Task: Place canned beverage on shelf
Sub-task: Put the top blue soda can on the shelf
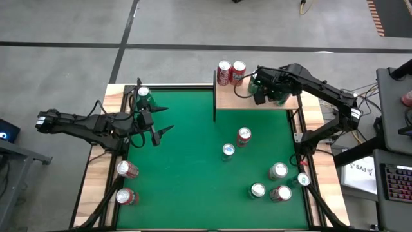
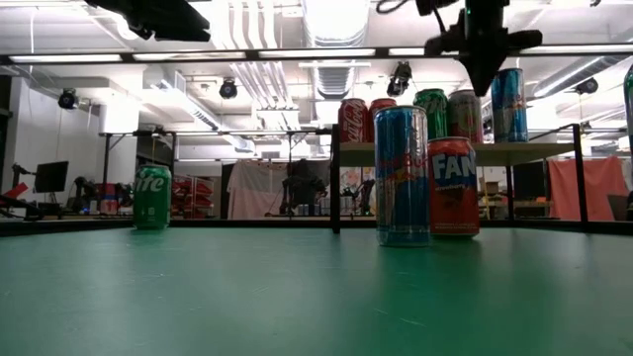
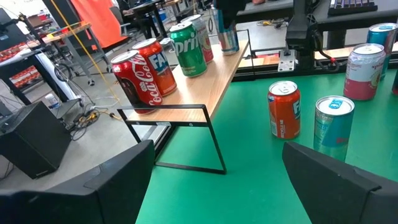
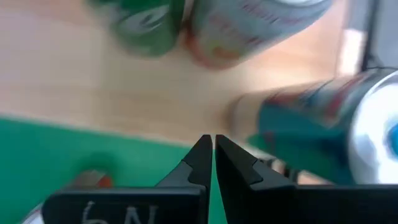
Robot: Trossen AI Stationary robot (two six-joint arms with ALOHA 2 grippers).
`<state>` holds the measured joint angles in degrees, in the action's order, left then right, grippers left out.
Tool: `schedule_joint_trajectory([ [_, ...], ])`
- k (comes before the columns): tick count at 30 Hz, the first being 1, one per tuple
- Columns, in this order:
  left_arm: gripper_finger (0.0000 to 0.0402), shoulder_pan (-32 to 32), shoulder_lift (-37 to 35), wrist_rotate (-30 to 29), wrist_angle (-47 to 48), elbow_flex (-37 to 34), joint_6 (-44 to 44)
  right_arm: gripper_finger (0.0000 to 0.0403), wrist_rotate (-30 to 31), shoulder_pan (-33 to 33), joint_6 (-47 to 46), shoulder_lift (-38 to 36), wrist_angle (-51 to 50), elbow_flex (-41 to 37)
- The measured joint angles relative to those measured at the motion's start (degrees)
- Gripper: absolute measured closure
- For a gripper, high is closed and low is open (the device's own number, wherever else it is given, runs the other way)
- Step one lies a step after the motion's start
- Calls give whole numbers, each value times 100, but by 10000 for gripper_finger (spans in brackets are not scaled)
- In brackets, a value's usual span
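Note:
The shelf [image 1: 235,98], a light-wood board on thin black posts, stands at the table's far edge. Several cans stand upright on it: two red ones [image 1: 230,73] at its left end, then a green one [image 2: 430,111], a pale one [image 2: 463,115] and a blue one [image 2: 509,104]. My right gripper [image 2: 485,84] hangs shut just above the shelf's right part, fingers pointing steeply down, with the blue can [image 4: 323,124] close beside it and nothing between the fingers [image 4: 213,146]. My left gripper [image 1: 162,121] waits open over the table's left part, facing the shelf [image 3: 205,81].
A tall blue can [image 2: 401,176] and an orange can [image 2: 453,186] stand mid-table. Several more cans [image 1: 278,171] stand at the near right, two red ones [image 1: 127,169] at the near left, and a green one [image 1: 143,95] at the far left. The table's left middle is bare green felt.

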<state>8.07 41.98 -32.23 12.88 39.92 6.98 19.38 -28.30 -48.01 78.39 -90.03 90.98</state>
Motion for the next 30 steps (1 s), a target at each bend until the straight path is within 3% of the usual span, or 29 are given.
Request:
schedule_joint_trajectory([
  [14, 64, 0, 0, -7, 2, 0, -2, 391, 1505, -250, 320, 4, 2, -519],
  [17, 64, 1, 0, -7, 2, 0, -2, 391, 1543, -248, 436, 4, 6, -534],
  [22, 64, 0, 0, -10, 2, 0, -1, 391, 924, -109, 460, 2, -3, -226],
  [28, 64, 0, 0, -15, 4, 0, 0, 391, -1418, -45, 562, -7, 7, 122],
  [30, 64, 1, 0, -33, 4, 0, 0, 391, -1799, -45, 370, -7, 3, 121],
])
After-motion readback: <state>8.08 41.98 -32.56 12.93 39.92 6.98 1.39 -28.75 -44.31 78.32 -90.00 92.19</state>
